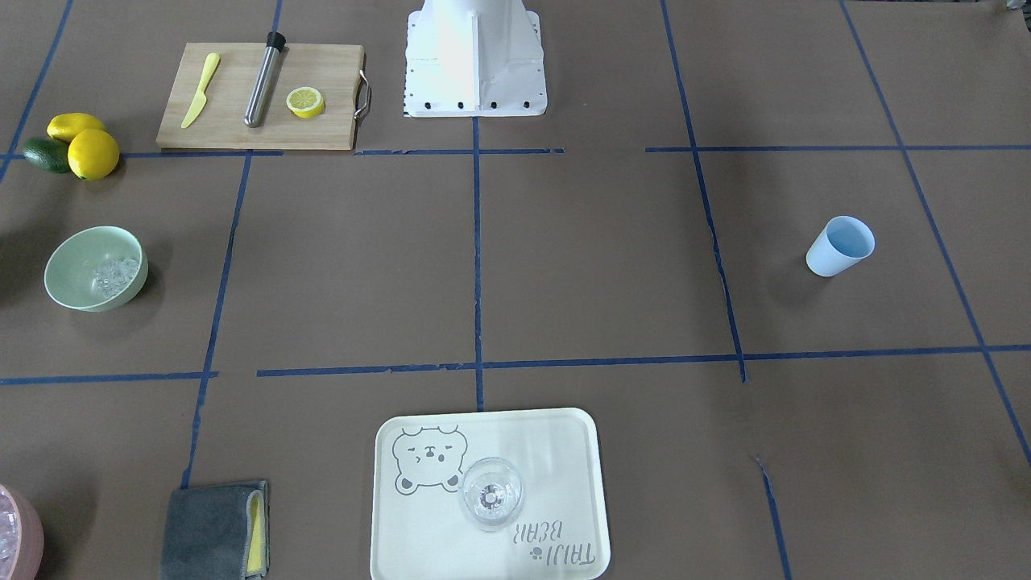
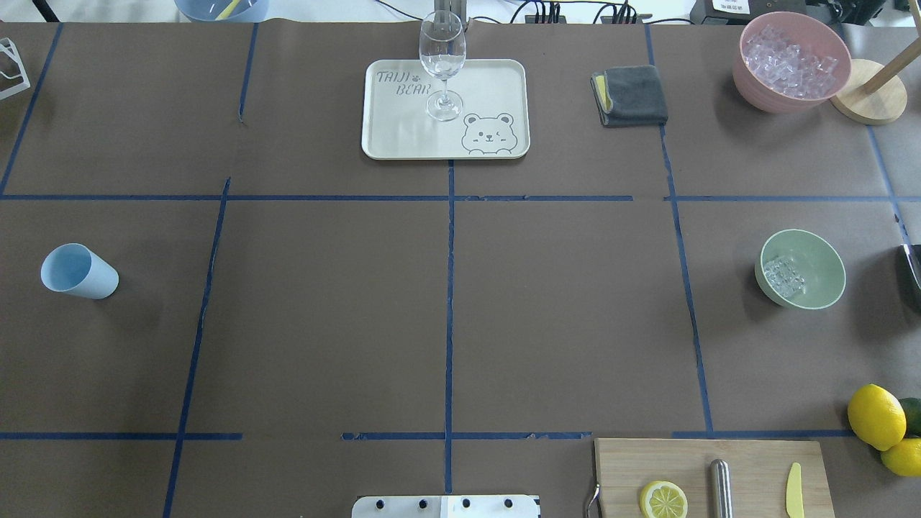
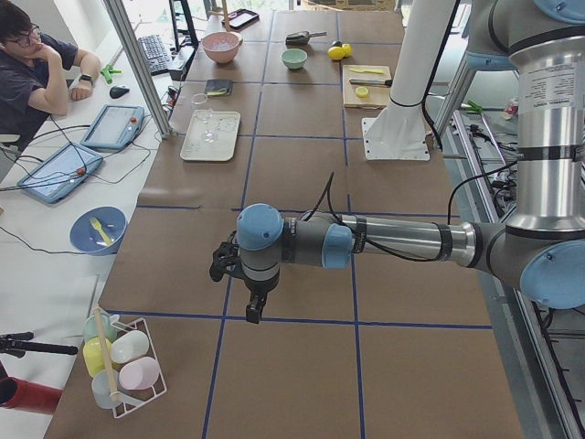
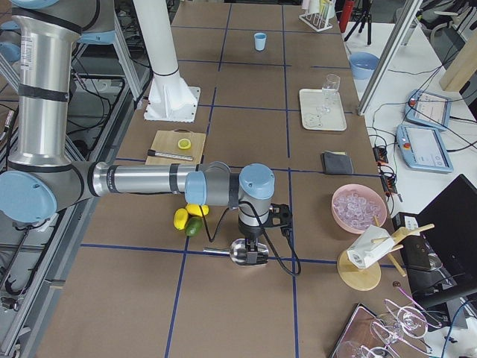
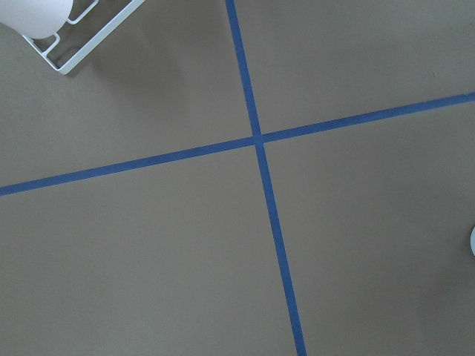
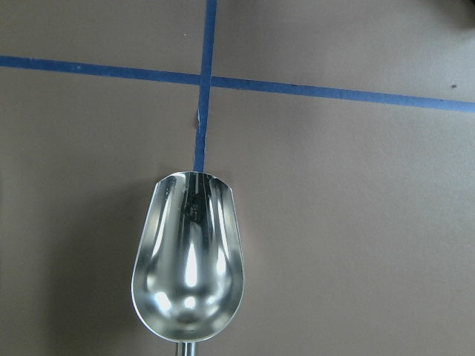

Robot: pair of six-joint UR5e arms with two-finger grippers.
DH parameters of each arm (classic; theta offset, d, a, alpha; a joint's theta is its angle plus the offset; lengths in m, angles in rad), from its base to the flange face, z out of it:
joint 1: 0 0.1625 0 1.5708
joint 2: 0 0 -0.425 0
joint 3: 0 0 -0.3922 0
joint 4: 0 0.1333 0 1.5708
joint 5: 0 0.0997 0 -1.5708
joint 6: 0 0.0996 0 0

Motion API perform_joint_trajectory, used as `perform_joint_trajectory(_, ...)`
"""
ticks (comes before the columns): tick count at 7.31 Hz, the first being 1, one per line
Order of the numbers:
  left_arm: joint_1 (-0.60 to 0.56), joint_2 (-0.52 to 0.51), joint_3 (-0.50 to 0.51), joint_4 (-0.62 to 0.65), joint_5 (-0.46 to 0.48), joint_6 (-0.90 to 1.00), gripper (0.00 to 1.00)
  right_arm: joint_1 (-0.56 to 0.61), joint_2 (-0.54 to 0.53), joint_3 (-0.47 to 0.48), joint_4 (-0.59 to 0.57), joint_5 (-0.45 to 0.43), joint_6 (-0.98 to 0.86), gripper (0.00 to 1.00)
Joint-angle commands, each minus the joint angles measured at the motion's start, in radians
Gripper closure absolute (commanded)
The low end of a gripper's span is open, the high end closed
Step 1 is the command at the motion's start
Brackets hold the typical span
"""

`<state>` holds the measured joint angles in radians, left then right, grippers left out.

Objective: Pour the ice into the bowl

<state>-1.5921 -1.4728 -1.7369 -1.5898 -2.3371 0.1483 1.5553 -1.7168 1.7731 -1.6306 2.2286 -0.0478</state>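
The mint-green bowl (image 1: 60,274) stands at the table's right side for the robot, and also shows in the overhead view (image 2: 817,262). A small heap of clear ice (image 1: 114,275) lies inside it (image 2: 783,275). My right gripper (image 4: 252,246) hangs over the table just beside the bowl, over an empty metal scoop (image 6: 189,259). I cannot tell whether it is open or shut, but it does not hold the scoop. My left gripper (image 3: 253,309) hangs over bare table at the far left end. I cannot tell its state.
A pink bowl of ice (image 2: 791,61) and a grey cloth (image 2: 632,95) are at the far right. A tray (image 2: 403,137) holds a wine glass (image 2: 442,57). A blue cup (image 2: 78,271) stands left. A cutting board (image 2: 748,460) and lemons (image 2: 874,416) sit near right.
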Motion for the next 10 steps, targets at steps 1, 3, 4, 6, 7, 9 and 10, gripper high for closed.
perform_joint_trajectory(1, 0.001, 0.002, 0.002, 0.001, -0.001, 0.001, 0.00, 0.000, -0.001, -0.003, 0.003, -0.001, 0.000, 0.00)
perform_joint_trajectory(3, 0.001, 0.002, 0.000, 0.001, -0.001, 0.001, 0.00, 0.000, 0.005, 0.000, 0.003, 0.003, 0.000, 0.00)
perform_joint_trajectory(4, 0.001, 0.002, 0.000, 0.001, -0.001, 0.001, 0.00, 0.000, 0.008, 0.000, 0.003, 0.003, -0.001, 0.00)
perform_joint_trajectory(6, 0.001, 0.002, 0.002, 0.001, -0.001, 0.001, 0.00, 0.000, 0.009, 0.002, 0.003, 0.005, 0.000, 0.00)
perform_joint_trajectory(7, 0.001, 0.002, 0.000, -0.001, -0.001, 0.001, 0.00, 0.000, 0.009, 0.002, 0.003, 0.032, 0.000, 0.00)
perform_joint_trajectory(9, 0.001, 0.002, 0.000, 0.001, -0.001, 0.001, 0.00, 0.000, 0.009, 0.000, 0.003, 0.040, 0.000, 0.00)
perform_joint_trajectory(10, 0.001, 0.002, 0.000, 0.002, -0.002, 0.001, 0.00, 0.000, 0.009, -0.003, 0.003, 0.040, 0.000, 0.00)
